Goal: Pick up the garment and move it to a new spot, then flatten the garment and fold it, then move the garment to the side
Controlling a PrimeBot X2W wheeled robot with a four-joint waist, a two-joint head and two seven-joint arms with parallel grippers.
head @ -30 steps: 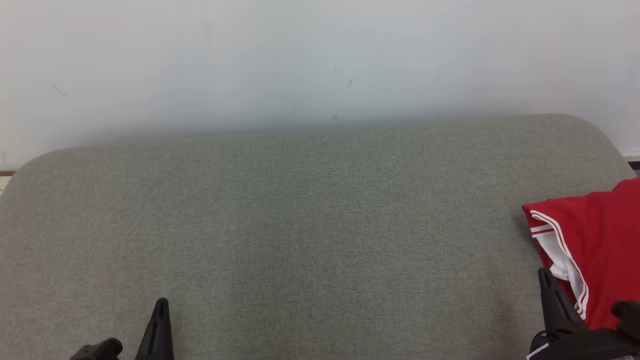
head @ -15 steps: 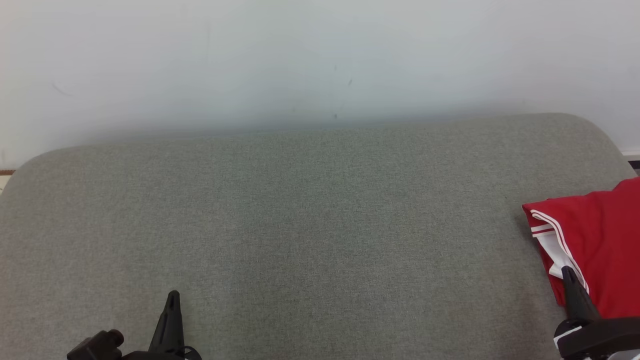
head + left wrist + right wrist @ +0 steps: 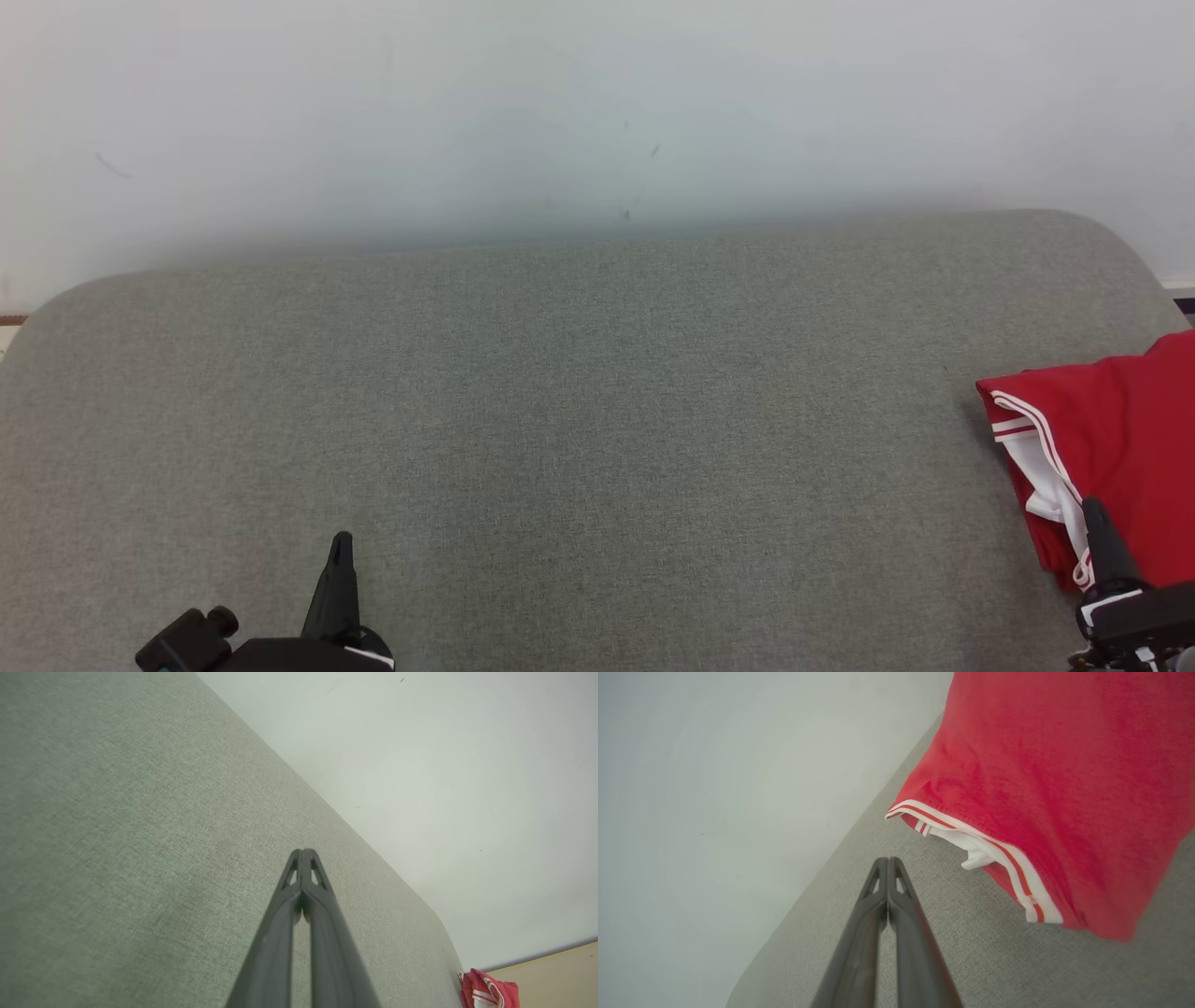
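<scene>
- The garment (image 3: 1111, 439), red with white striped trim (image 3: 971, 833), lies folded at the far right of the grey padded surface (image 3: 597, 420). In the head view the picture's right edge cuts it off, so its full extent cannot be told.
- Its trimmed edge faces left, toward the middle of the surface, with a white inner layer showing under the hem.
- The right gripper (image 3: 888, 859) has its two fingers pressed together, holding nothing. In the right wrist view its tip sits over bare grey fabric just beside the trimmed edge, apart from the cloth. In the head view it overlaps the garment's near left corner.
- The left gripper (image 3: 303, 851) is likewise closed tight on nothing. It is low at the near left of the surface, well apart from the garment, with its tip pointing toward the back edge.
- Between the two grippers the grey fabric runs wide and flat, from the near side to the back edge.
- The back edge meets a pale wall (image 3: 597, 112), and the surface's back corners are rounded at left and right.
- In the left wrist view the garment sits at the surface's far end, next to a beige strip (image 3: 560, 975) below the wall.
</scene>
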